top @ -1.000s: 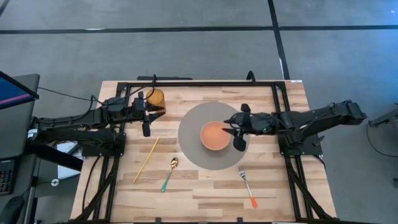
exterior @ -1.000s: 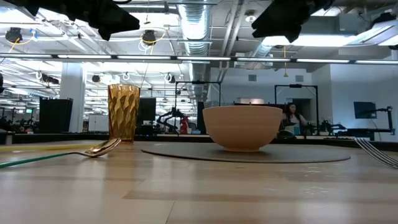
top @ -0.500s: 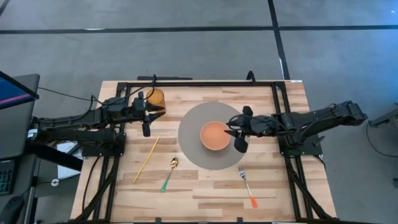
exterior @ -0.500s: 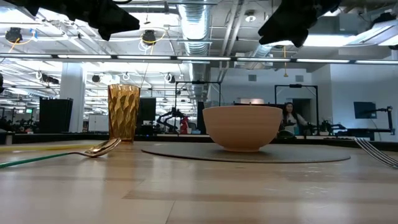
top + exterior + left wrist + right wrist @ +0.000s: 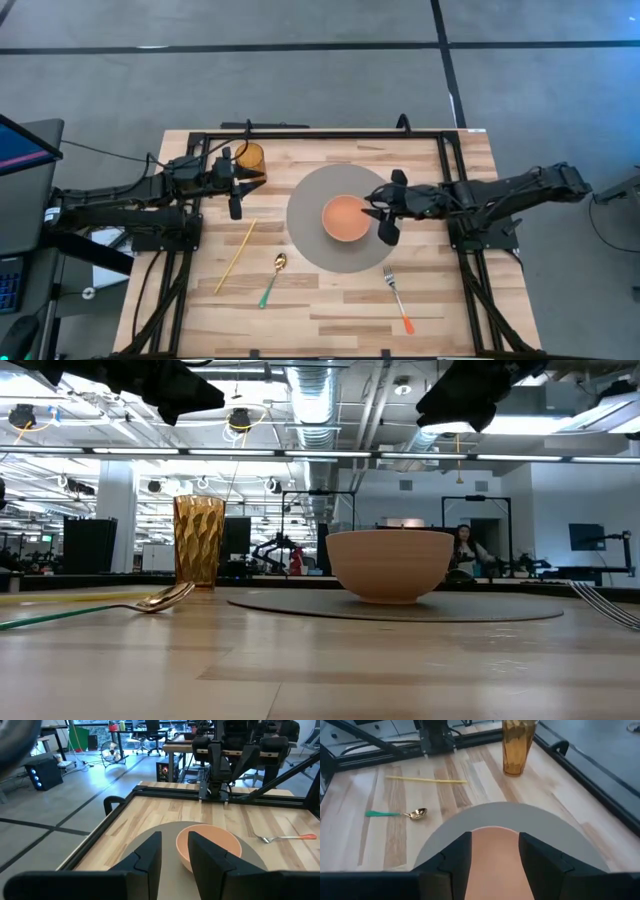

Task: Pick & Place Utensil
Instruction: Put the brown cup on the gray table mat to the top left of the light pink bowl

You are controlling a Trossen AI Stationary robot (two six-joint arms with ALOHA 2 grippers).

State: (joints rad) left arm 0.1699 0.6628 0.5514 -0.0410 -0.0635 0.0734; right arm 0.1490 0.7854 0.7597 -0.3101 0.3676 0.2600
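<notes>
We are hovering our right end effector (image 5: 384, 208), fingers spread, beside the bowl (image 5: 345, 218); next we should be reaching for the fork (image 5: 397, 298).

a gold-bowled spoon (image 5: 272, 280) with a green handle lies flat on the wood table, below the grey mat's left edge. a silver fork (image 5: 397, 299) with an orange handle tip lies flat right of it, and a yellow chopstick (image 5: 235, 256) lies diagonally to its left.
</notes>
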